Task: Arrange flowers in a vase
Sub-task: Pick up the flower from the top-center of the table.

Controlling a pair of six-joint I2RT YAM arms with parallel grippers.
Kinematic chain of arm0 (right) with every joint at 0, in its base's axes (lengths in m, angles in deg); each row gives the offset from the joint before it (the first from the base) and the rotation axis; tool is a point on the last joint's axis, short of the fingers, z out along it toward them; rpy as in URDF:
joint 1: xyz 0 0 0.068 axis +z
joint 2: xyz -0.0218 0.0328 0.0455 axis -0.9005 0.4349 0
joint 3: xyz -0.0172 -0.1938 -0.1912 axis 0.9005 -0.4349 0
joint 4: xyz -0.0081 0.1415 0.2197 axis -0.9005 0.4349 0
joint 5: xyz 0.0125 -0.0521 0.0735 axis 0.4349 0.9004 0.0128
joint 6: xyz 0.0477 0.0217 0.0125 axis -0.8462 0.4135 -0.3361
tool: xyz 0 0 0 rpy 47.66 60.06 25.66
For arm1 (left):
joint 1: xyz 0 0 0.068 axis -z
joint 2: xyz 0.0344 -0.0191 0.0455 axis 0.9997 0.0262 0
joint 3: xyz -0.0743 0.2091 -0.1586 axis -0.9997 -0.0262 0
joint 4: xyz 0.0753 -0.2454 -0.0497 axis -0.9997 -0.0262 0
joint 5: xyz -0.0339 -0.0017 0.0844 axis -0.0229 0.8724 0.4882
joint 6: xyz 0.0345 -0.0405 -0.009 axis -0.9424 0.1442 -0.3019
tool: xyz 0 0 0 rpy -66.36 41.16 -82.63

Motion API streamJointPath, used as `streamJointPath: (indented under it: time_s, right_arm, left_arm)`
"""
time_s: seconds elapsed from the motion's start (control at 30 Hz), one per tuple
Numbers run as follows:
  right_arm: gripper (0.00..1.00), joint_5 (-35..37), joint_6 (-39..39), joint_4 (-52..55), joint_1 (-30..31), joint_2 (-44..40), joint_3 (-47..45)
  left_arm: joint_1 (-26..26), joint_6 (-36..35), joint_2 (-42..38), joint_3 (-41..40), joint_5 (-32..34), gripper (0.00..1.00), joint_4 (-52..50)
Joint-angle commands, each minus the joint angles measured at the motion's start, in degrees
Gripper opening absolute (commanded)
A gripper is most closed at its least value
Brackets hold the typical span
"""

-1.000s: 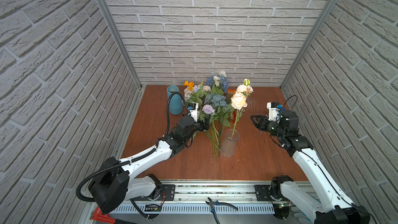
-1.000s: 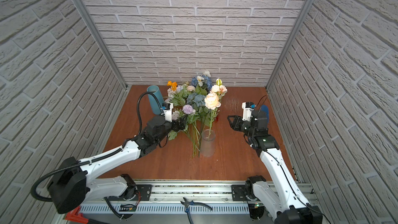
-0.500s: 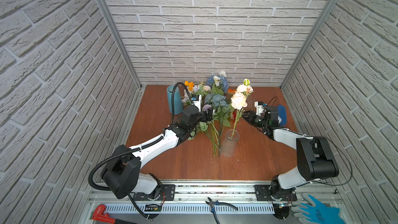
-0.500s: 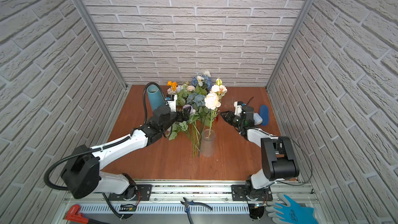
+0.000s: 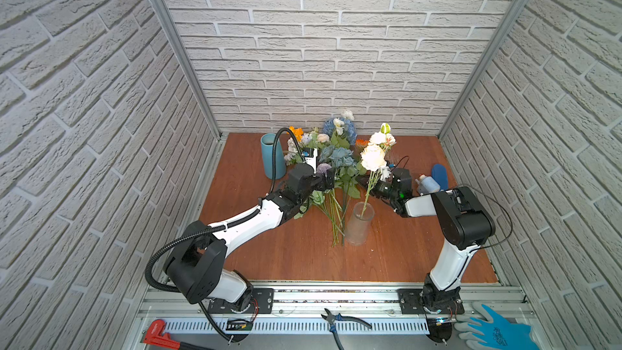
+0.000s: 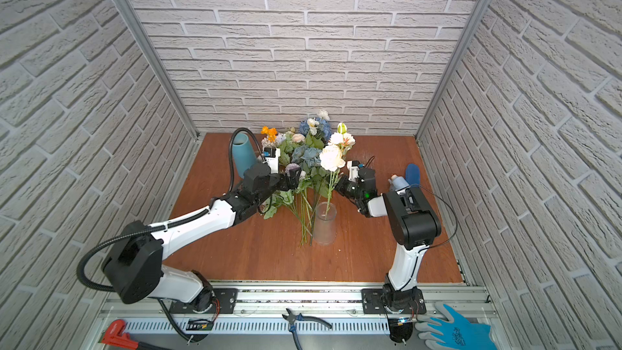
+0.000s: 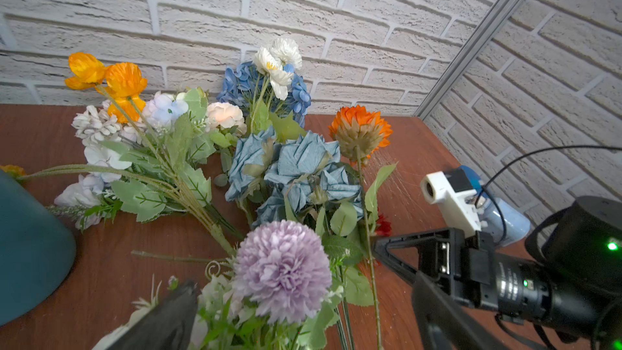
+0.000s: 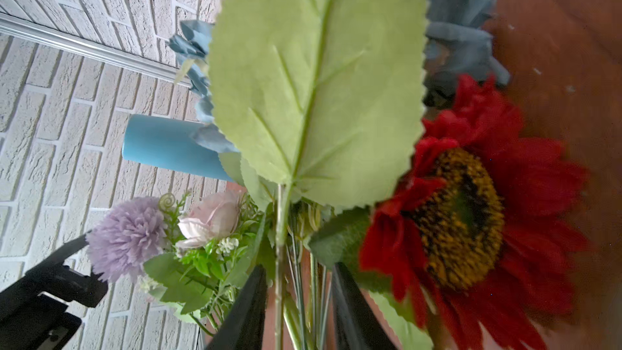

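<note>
A clear glass vase (image 5: 359, 223) (image 6: 324, 223) stands mid-table and holds a white rose (image 5: 373, 158) with smaller peach blooms. Behind it the other flowers (image 5: 336, 159) (image 7: 296, 170) lie in a heap: pale blue roses, blue hydrangea, orange poppies. My left gripper (image 5: 324, 176) (image 7: 299, 318) is wide open, and a lilac pompom bloom (image 7: 282, 274) on a leafy spray sits between its fingers. My right gripper (image 5: 365, 185) (image 8: 298, 284) comes in from the right beside a red bloom (image 8: 464, 217). Its jaws are narrowed on a bundle of green stems (image 8: 279, 247), one bearing a big leaf.
A tall blue vase (image 5: 272, 156) stands at the back left, close to my left arm's cable. A small pale bottle (image 5: 426, 184) and a blue object (image 5: 439, 175) lie at the right. Pliers (image 5: 343, 319) and a blue glove (image 5: 494, 331) rest on the front rail.
My right gripper swung in from the right to the stems and its jaws narrowed. My left gripper pushed further back into the flower heap. A blue glove came into view from behind my right arm at the front right.
</note>
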Motion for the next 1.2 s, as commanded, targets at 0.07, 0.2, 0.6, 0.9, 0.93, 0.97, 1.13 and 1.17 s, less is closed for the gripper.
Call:
streamJointPath:
  time_s: [0.07,0.2,0.6,0.9,0.93,0.97,1.13,1.17]
  right_arm:
    - [0.33,1.1,-0.4,-2.2,1.9,1.4,3.6]
    - [0.31,0.4,-0.2,-1.6,3.7,2.8,6.5]
    - [0.21,3.6,8.6,17.6,4.1,-3.7,9.9]
    - [0.06,4.4,11.3,25.4,4.1,-7.6,12.4]
    - [0.06,4.4,11.3,25.6,4.2,-7.9,12.7]
    - [0.06,4.4,11.6,26.2,4.2,-8.2,13.1]
    - [0.06,8.0,16.8,33.7,4.2,-11.6,15.4]
    - [0.06,8.5,17.8,35.1,4.0,-12.1,16.2]
  left_arm:
    - [-0.7,-0.8,-4.0,-3.8,1.1,0.98,4.0]
    - [-1.3,-0.2,-5.9,-7.2,1.6,0.98,5.9]
    - [-2.2,-1.2,-12.9,-16.4,2.8,0.98,9.6]
    - [-2.8,-1.2,-15.7,-20.2,3.1,0.98,11.4]
    - [-2.9,-1.3,-15.9,-20.4,3.1,0.98,11.3]
    - [-2.9,-1.4,-16.3,-20.6,3.1,0.98,11.2]
    - [-3.0,-1.5,-18.6,-21.6,3.4,0.98,10.2]
    - [-3.0,-1.4,-18.9,-21.8,3.5,0.98,10.0]
